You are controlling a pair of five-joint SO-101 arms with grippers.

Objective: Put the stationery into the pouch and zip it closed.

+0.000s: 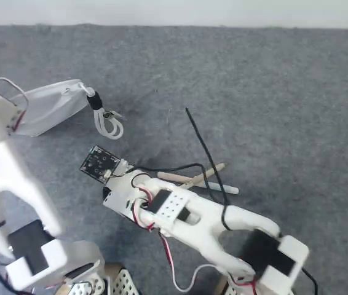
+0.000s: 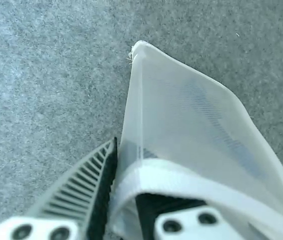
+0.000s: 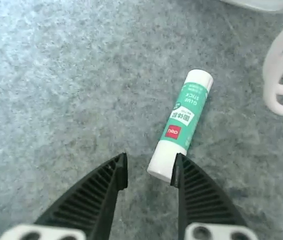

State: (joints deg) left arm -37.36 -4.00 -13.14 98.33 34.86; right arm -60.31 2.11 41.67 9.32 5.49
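Observation:
A white mesh pouch [image 2: 191,115] lies at the table's left [image 1: 54,107], and my left gripper [image 2: 126,195] is shut on its rim, one finger outside [image 2: 89,185] and one inside. Its zip pull carries a white cord loop [image 1: 109,125]. A green-and-white glue stick [image 3: 184,122] lies on the grey mat. My right gripper [image 3: 149,167] stands open low over it, and the stick's near end touches one fingertip [image 3: 177,167]. Two beige sticks [image 1: 192,177] and a white pen [image 1: 220,186] lie right of centre, beside the right arm.
A black cable [image 1: 201,147] runs over the mat from the right arm past the pens. The white cord loop [image 3: 281,75] lies just beyond the glue stick. Grey mat [image 1: 272,92] stretches bare to the back and right.

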